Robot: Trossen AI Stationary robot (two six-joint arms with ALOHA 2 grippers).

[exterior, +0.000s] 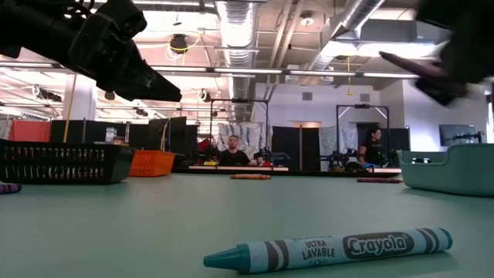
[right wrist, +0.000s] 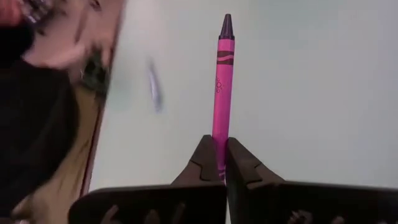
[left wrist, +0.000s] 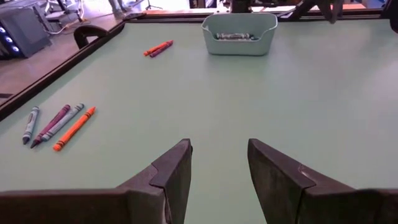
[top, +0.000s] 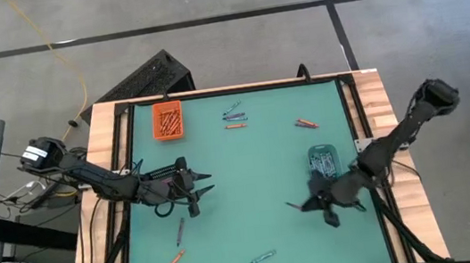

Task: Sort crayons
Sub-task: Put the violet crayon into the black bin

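The right gripper (right wrist: 221, 163), at about four o'clock on the green mat (top: 248, 166) in the high view and just below the teal tray (top: 322, 160), is clenched on a pink crayon (right wrist: 222, 81) that juts straight out past its fingertips. The left gripper (left wrist: 219, 163) hovers at about nine o'clock, jaws apart and gripping nothing. Loose crayons lie near twelve o'clock (top: 233, 114), at about two o'clock (top: 306, 124) and around seven o'clock (top: 177, 246), with more inside the orange tray (top: 168, 120) at eleven o'clock.

Open green mat (top: 250, 179) between both arms — only scattered crayons (top: 233, 116) and three trays (top: 168, 120) obstruct.
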